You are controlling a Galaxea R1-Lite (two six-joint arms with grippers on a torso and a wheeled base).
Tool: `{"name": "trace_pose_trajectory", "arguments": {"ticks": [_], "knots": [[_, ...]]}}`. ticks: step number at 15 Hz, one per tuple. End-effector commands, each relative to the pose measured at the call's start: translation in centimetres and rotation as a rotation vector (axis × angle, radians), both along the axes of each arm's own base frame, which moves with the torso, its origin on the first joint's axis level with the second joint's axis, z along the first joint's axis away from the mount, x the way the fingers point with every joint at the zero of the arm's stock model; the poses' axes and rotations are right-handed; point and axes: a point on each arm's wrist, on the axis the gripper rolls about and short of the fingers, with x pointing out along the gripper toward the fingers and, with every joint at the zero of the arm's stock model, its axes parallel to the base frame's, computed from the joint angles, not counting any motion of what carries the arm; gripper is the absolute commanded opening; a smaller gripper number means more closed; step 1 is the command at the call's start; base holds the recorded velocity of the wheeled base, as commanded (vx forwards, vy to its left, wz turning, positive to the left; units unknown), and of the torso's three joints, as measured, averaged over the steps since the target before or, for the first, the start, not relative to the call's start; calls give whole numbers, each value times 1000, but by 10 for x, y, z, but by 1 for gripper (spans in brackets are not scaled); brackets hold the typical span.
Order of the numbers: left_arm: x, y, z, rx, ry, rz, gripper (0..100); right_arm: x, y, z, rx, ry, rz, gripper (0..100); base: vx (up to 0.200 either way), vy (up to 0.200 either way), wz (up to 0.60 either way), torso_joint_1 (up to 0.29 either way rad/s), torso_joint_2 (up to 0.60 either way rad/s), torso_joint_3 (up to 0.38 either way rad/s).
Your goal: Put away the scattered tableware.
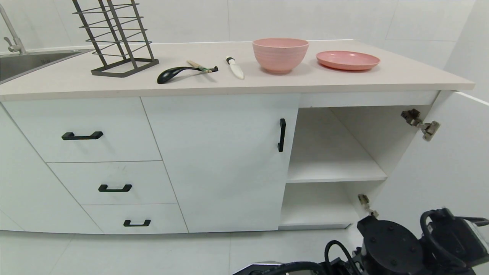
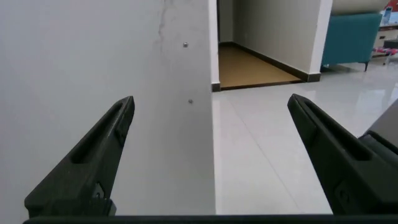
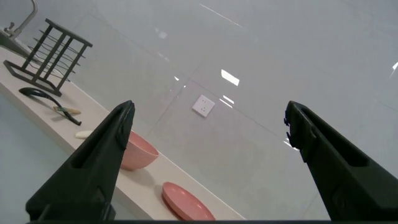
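Note:
On the countertop (image 1: 344, 82) lie, from left to right, a black spoon (image 1: 179, 72), wooden chopsticks (image 1: 199, 66), a white knife (image 1: 235, 68), a pink bowl (image 1: 280, 54) and a pink plate (image 1: 347, 60). My right gripper (image 3: 209, 107) is open and empty, away from the counter. Past it I see the bowl (image 3: 138, 152), plate (image 3: 186, 202), spoon (image 3: 40, 94), chopsticks (image 3: 67, 111) and knife (image 3: 84, 133). My left gripper (image 2: 211, 99) is open too, holding nothing, facing a white panel and the floor.
A black wire dish rack (image 1: 116, 38) stands at the counter's back left beside a steel sink (image 1: 26, 63). Below are three drawers (image 1: 82, 135), a shut cabinet door (image 1: 282, 134), and an open cupboard with bare shelves (image 1: 332, 168), its door (image 1: 439, 160) swung right.

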Motion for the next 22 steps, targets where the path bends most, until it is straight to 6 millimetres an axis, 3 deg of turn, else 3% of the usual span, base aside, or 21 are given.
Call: {"name": "trace_pose_trajectory", "arguments": {"ticks": [1,4,5,8,11,13,14,16,18,20,22], "knots": [[13,61,39,25,7,65,100,2,0,-6,1,24,6,100,0,0,0,0,0,0],[7,125,57,39,14,106,100,5,2,-12,3,49,24,100,0,0,0,0,0,0],[6,156,65,43,18,136,100,5,2,-14,2,57,25,100,0,0,0,0,0,0],[4,211,79,35,15,199,100,6,3,-18,-1,69,34,100,0,0,0,0,0,0],[-3,261,76,103,45,260,100,8,4,-31,1,122,40,100,0,0,0,0,0,0],[1,289,99,37,21,328,100,12,4,-53,-24,196,35,100,0,0,0,0,0,0],[2,305,114,-12,2,382,100,11,6,-73,-58,267,70,100,0,0,0,0,0,0],[0,338,118,-16,3,477,100,8,13,-95,-91,337,148,100,0,0,0,0,0,0],[-11,367,114,0,14,533,100,-1,15,-104,-94,351,165,100,0,0,0,0,0,0],[-35,405,123,-65,12,611,100,-33,14,-118,-100,326,161,100,0,0,0,0,0,0],[-47,449,127,-122,-21,822,100,-67,15,-133,-96,337,170,100,0,0,0,0,0,0]]}}
